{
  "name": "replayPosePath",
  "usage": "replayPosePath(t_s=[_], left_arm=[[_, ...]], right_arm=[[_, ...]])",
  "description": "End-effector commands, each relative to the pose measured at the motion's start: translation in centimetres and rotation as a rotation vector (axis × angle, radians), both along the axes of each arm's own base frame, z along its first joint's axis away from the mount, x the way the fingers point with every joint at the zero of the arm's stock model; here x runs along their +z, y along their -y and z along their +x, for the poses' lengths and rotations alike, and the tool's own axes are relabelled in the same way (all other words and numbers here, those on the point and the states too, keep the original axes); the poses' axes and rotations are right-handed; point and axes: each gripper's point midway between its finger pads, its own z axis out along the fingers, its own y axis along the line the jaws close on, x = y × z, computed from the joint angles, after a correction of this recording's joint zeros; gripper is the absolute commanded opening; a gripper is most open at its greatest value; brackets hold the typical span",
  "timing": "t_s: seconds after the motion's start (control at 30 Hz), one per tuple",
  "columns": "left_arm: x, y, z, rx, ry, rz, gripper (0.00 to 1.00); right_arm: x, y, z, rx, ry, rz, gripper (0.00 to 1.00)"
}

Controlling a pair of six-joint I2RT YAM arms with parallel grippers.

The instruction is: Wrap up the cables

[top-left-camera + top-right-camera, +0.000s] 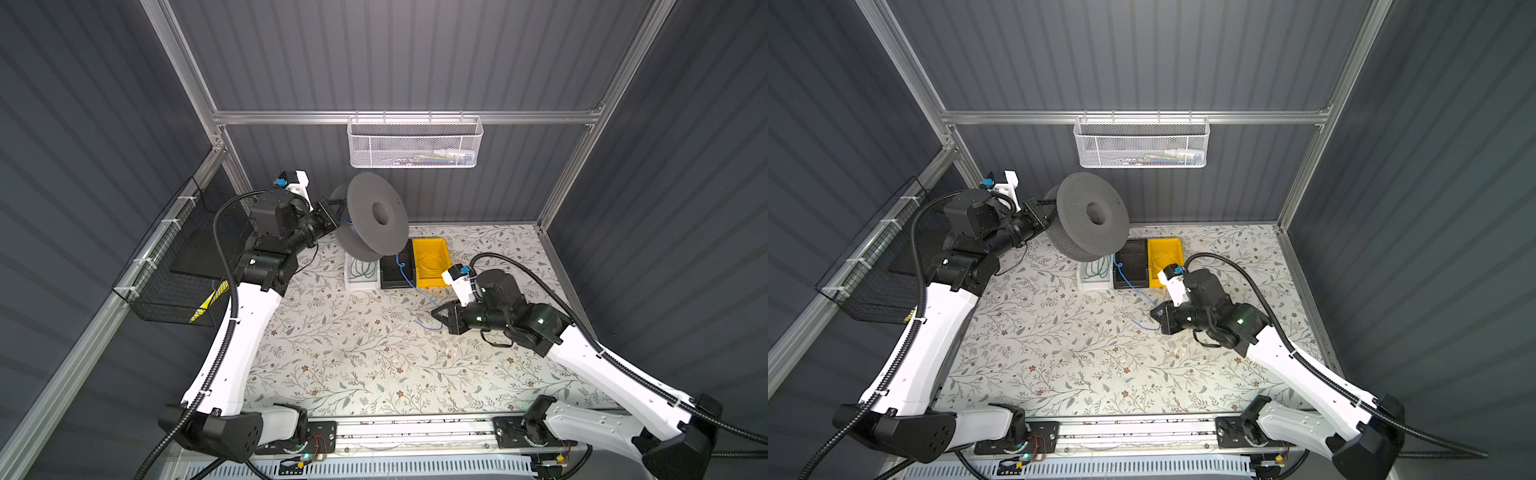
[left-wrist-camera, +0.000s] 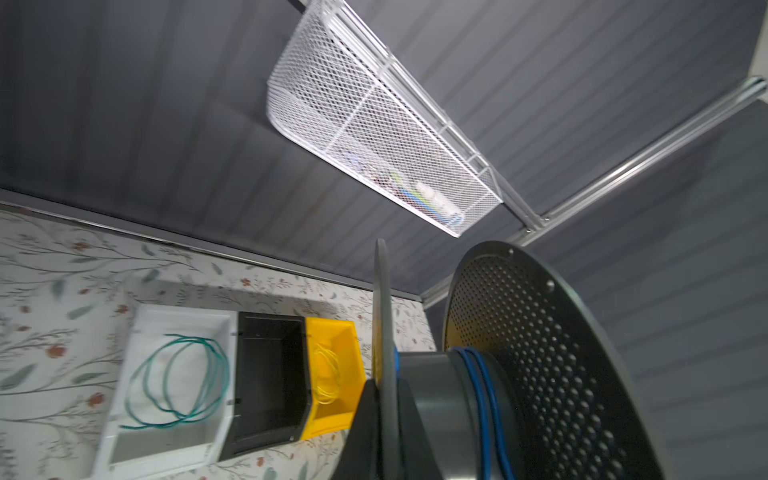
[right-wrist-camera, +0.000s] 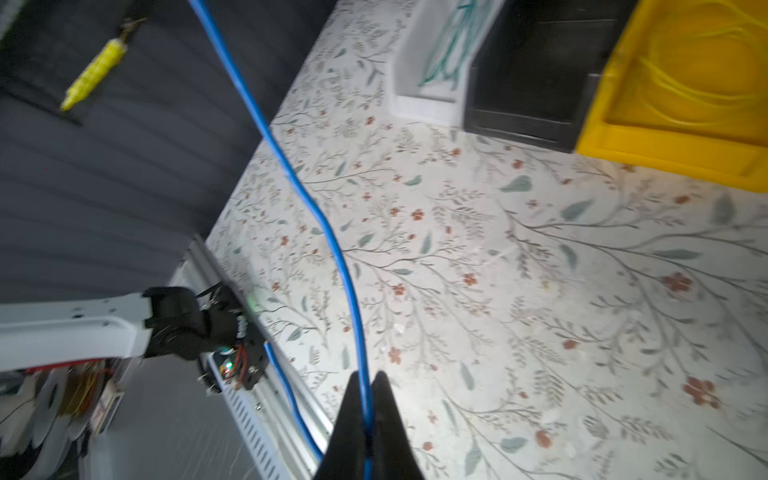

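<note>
Blue wire (image 3: pixel 328 232) strung from a lifted grey spool (image 1: pixel 374 216) down to the right gripper (image 3: pixel 365 384).
Its jaws are pinched shut on the wire, well above the table (image 1: pixel 353 353). The wire's length runs away from it, up across a black bin (image 1: pixel 395 270), to the spool's hub, where a few turns lie. The left gripper (image 1: pixel 334 210) is clamped on the spool's flange.

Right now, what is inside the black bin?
The black bin looks empty in the left wrist view. In a top view the blue cable crosses it; whether it touches the bin floor is unclear. The spool hides one far corner there.
</note>
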Motion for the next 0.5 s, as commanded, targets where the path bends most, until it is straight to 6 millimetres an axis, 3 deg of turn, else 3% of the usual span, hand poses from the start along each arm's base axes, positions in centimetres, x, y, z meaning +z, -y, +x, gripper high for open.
replayPosePath(t_s=[0.0,0.23,0.37,0.47], left_arm=[[1.1,-1.2,0.3,0.153,0.082,0.196,0.0],[-3.1,3.0,0.6,0.102,0.027,0.558,0.0],[-6.5,5.9,-0.3,0.004,0.007,0.764,0.0],[-9.0,7.6,-1.4,-0.094,-0.019,0.887,0.0]], right_arm=[[5.6,-2.8,-3.3,0.146,0.018,0.093,0.0],[15.7,-6.8,-6.0,0.381,0.139,0.197,0.0],[19.6,-6.6,-3.6,0.361,0.296,0.125,0.0],[23.5,-5.5,-1.0,0.318,0.31,0.233,0.0]])
